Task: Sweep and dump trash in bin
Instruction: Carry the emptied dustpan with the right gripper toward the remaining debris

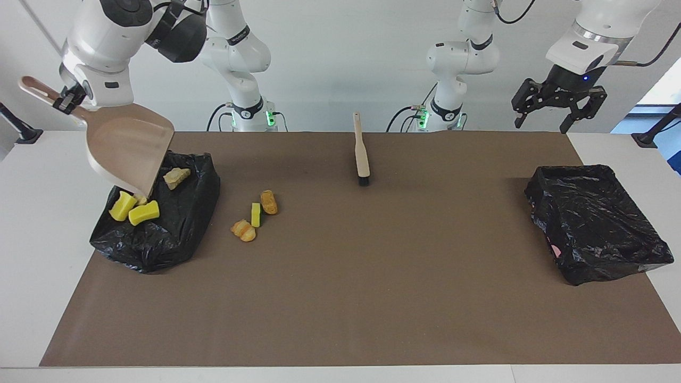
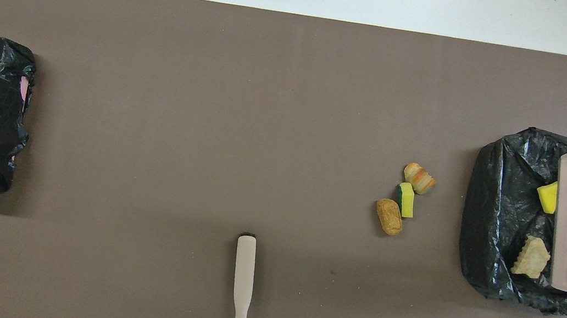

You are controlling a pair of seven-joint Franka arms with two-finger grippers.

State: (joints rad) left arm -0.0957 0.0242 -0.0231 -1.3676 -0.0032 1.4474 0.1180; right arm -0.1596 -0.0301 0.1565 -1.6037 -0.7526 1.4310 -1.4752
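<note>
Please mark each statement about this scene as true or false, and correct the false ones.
1. The right hand holds the beige plastic dustpan by its handle, tilted over the black-lined bin at the right arm's end. True.
2. All the trash is already in that bin. False: three pieces, an orange-brown bread lump, a yellow sponge piece with a green side and a striped orange lump, lie on the brown mat beside it.
3. The left hand holds the brush. False: it is open and empty, raised above the table; the pale-handled brush lies on the mat.
4. Yellow sponge pieces lie in the bin under the dustpan. True.
5. The other black-lined bin contains bread lumps. False: none show in it.
</note>
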